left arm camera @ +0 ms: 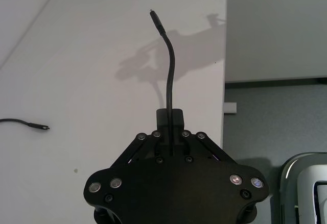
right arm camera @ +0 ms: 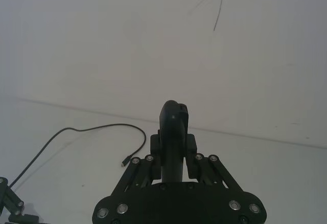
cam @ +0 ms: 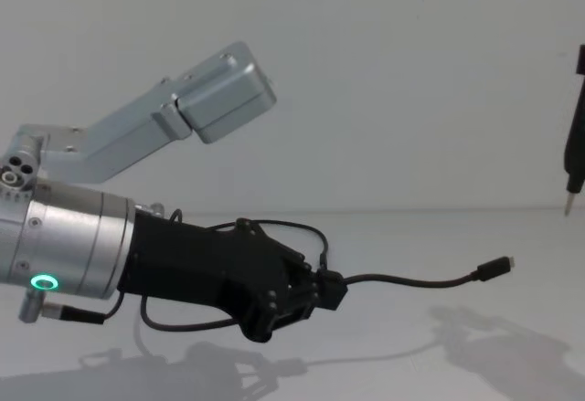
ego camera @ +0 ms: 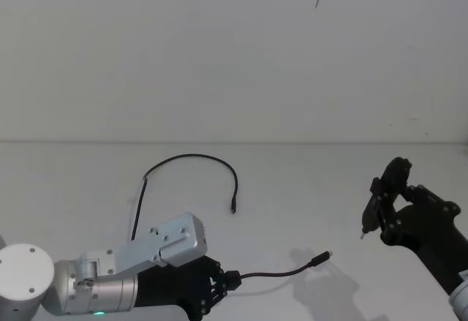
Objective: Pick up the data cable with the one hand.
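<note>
At the near middle of the surface, the data cable is being held by the left pincer, which is being clamped shut on the cord a short way back from one plug. From the grip, the free end is being carried out to the right. Its long axis is running roughly level and clear of the surface, with a shadow being cast beneath it. The remainder of the cord is being trailed behind the pincer in a wide arc across the surface, ending at the second plug farther back. Judged from this, the pick-up is being done by the left arm, the one nearer the cord, and the slack lying behind is what is being left to raise. At far right, the right pincer is being held above the surface, closed on a slim black tool and well apart from the cable.
</note>
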Controlling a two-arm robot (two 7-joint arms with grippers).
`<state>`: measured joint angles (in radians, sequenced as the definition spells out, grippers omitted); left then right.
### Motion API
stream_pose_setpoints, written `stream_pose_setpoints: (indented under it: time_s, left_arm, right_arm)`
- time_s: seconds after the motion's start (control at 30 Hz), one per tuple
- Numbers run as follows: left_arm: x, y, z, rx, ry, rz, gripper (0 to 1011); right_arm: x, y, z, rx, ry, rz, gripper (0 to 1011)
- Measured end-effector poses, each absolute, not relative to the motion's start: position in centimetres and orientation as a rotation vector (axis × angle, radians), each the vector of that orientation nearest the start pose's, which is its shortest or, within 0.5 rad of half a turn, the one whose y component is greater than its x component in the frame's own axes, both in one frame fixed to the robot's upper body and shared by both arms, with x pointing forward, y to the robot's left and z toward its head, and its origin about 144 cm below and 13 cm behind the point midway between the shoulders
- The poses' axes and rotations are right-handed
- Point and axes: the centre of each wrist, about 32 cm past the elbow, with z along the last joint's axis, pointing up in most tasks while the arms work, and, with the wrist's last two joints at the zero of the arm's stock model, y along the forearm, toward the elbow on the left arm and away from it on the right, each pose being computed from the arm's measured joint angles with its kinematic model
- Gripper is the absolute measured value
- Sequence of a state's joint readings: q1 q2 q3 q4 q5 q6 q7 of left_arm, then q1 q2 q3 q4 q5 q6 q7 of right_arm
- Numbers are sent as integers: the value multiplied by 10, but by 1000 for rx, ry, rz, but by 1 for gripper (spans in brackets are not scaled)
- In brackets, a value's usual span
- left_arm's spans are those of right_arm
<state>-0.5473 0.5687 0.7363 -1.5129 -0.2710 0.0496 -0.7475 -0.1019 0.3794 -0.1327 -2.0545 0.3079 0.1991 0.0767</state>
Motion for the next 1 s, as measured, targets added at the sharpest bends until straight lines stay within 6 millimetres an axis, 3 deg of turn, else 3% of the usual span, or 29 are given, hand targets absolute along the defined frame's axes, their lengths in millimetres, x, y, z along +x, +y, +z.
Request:
stream_pose_setpoints:
  time_s: [0.43, 1.0]
  left_arm:
    - [536, 216, 1239, 376, -321, 278, 41]
    - [534, 217, 1240, 371, -328, 279, 41]
  right_arm:
    - [399, -246, 1268, 43, -117, -1200, 263]
    - [402, -238, 1266, 68, -72, -1165, 263]
